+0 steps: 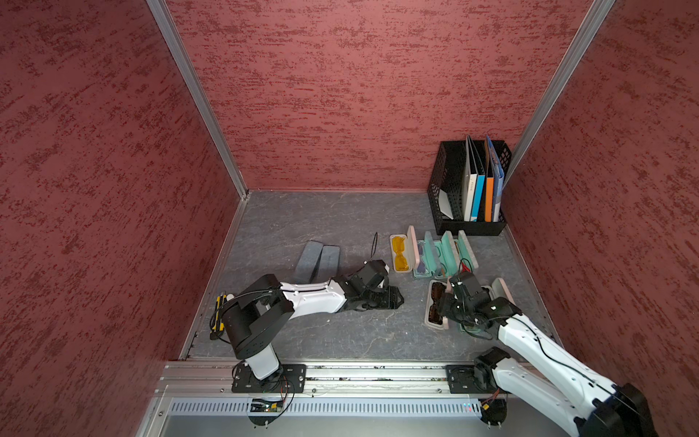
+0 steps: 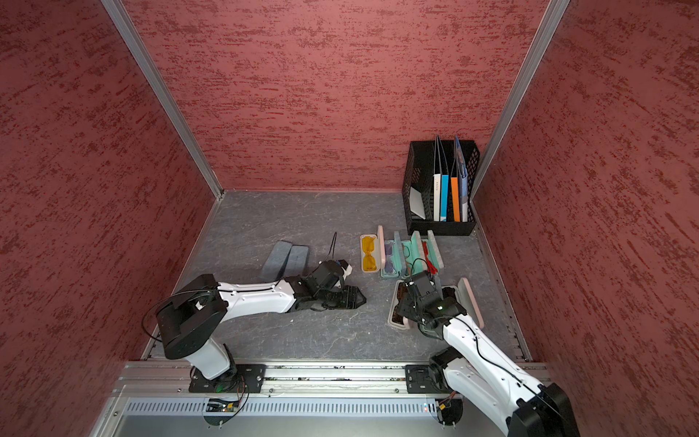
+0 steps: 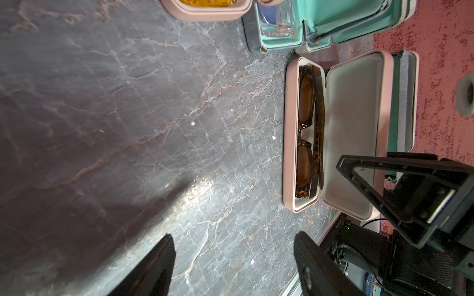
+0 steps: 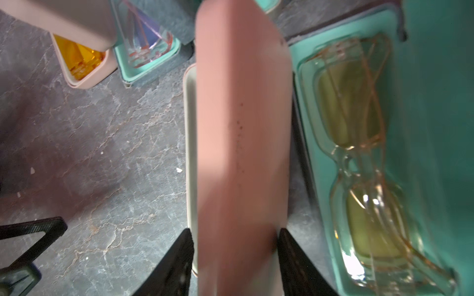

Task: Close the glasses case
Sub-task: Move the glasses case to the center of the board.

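The pink glasses case (image 3: pixel 288 128) is seen lying open toward the right of the surface (image 3: pixel 128 102), with brown glasses (image 3: pixel 306 107) inside. Its lid (image 4: pixel 243 128) is between the closing jaws of the right gripper (image 4: pixel 234 235). The left gripper (image 3: pixel 233 238) is held with jaws apart, empty.

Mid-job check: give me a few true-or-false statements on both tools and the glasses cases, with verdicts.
1. The right tool is closing on the lid of the pink case holding the tortoiseshell sunglasses. True.
2. That case is shut. False: its lid stands open.
3. The left tool holds the yellow glasses. False: it is open and empty; those glasses lie in a second pink case.
4. Folders stand in the black file organizer. True.
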`<act>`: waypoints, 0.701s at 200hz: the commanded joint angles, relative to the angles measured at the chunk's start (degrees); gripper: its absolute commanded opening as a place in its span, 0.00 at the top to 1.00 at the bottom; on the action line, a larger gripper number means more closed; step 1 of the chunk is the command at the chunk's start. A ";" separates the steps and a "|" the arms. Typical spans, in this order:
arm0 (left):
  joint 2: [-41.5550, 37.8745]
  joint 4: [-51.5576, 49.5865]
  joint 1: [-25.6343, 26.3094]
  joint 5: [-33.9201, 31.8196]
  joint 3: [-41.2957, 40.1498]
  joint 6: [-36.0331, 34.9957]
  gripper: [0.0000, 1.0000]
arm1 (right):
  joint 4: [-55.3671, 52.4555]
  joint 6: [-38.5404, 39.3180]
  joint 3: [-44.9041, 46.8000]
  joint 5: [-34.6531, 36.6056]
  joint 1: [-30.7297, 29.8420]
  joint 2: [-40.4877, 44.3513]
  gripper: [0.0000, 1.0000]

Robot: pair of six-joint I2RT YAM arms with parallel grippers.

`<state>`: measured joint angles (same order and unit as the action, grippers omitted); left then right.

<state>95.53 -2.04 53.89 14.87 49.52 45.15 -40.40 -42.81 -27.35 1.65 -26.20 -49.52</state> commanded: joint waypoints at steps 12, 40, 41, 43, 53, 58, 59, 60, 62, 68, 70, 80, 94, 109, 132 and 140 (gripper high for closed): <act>-2.54 -0.32 -0.28 -0.92 -1.82 -1.20 0.26 | 2.67 -2.02 0.27 -1.30 -2.14 0.70 0.49; -3.81 -0.12 -0.67 -1.24 -3.44 -1.10 0.25 | 4.33 -2.02 0.63 -1.65 -3.05 -0.77 0.53; -3.92 -0.09 -0.65 -1.25 -3.49 -1.11 0.25 | 4.39 -2.02 0.59 -1.65 -3.10 -0.81 0.54; -3.96 -0.03 -0.65 -1.25 -3.58 -1.09 0.26 | 4.44 -2.02 0.51 -1.65 -3.19 -0.95 0.54; -4.49 -0.09 -0.87 -1.42 -4.22 -1.05 0.25 | 4.78 -1.94 0.39 -1.65 -3.65 -1.56 0.55; -4.77 -0.14 -0.97 -1.44 -4.53 -1.10 0.25 | 4.85 -2.00 0.37 -1.57 -3.91 -1.86 0.55; -4.80 -0.19 -0.97 -1.48 -4.57 -1.10 0.25 | 4.87 -1.96 0.29 -1.57 -3.97 -1.88 0.55; -4.90 -0.22 -0.98 -1.45 -4.63 -1.11 0.26 | 4.88 -1.99 0.28 -1.52 -4.01 -1.93 0.55; -5.02 -0.24 -1.09 -1.52 -4.72 -1.09 0.26 | 4.83 -2.01 0.17 -1.49 -4.12 -1.97 0.55; -5.46 -0.32 -1.23 -1.64 -5.08 -1.11 0.26 | 4.96 -2.04 0.08 -1.39 -4.42 -2.15 0.56; -5.64 -0.35 -1.24 -1.68 -5.23 -1.05 0.26 | 4.98 -2.07 0.03 -1.36 -4.59 -2.16 0.56; -6.36 -0.55 -1.52 -1.86 -5.70 -1.10 0.26 | 5.07 -2.22 -0.23 -1.30 -5.28 -2.25 0.56; -7.39 -1.02 -1.91 -2.14 -6.51 -1.14 0.25 | 4.74 -2.43 -0.76 -1.21 -6.18 -2.25 0.56; -8.43 -1.21 -2.29 -2.25 -7.34 -1.23 0.25 | 4.56 -2.80 -1.20 -1.13 -7.24 -2.25 0.56; -9.87 -1.52 -2.46 -2.49 -8.13 -1.30 0.25 | 4.96 -3.65 -1.73 -1.22 -9.21 -2.51 0.58; -10.18 -1.72 -2.47 -2.72 -8.45 -1.32 0.26 | 5.07 -4.05 -1.93 -1.04 -10.00 -2.53 0.58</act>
<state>86.98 -2.87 51.72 13.19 41.98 45.12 -36.75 -45.30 -27.40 1.10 -34.17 -51.75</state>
